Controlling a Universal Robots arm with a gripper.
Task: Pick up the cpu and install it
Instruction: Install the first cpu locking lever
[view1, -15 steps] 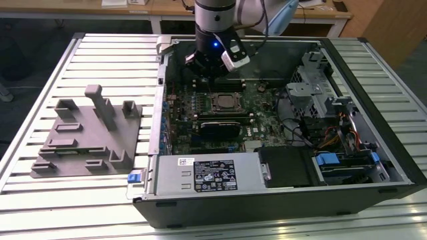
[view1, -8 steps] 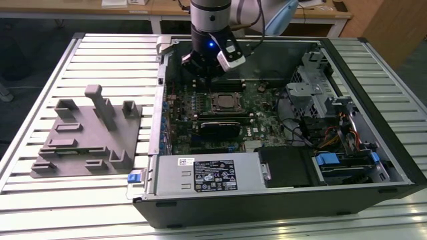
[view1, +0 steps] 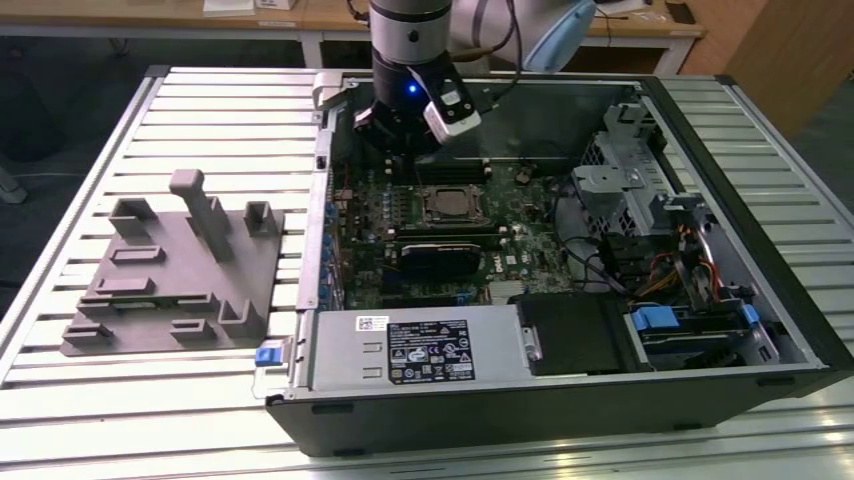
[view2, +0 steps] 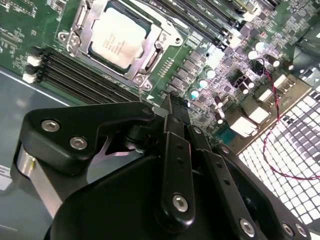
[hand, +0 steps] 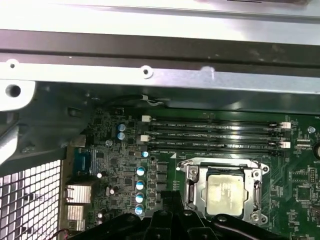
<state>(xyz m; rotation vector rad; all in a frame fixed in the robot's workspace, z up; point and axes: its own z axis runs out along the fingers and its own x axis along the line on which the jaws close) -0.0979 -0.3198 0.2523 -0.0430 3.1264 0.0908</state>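
Note:
The cpu (view2: 119, 39) lies flat in the metal socket frame (view2: 150, 57) on the green motherboard, silvery top up; it also appears in the first wrist view (hand: 226, 195) and, small, in the exterior view (view1: 445, 203). My gripper (view2: 171, 102) hovers above the board a short way from the socket, toward the case's far wall, with its black fingers (view2: 175, 150) pressed together and nothing between them. In the exterior view the gripper (view1: 398, 148) hangs inside the open computer case (view1: 747, 330), just beyond the socket.
A grey plastic tray with upright posts (view1: 174, 280) rests on the slatted table at the exterior view's left. Inside the case are memory slots (hand: 215, 135), a power supply (view1: 414, 345), drive bays and cables (view1: 667, 260). The case wall (hand: 150, 55) stands close behind the gripper.

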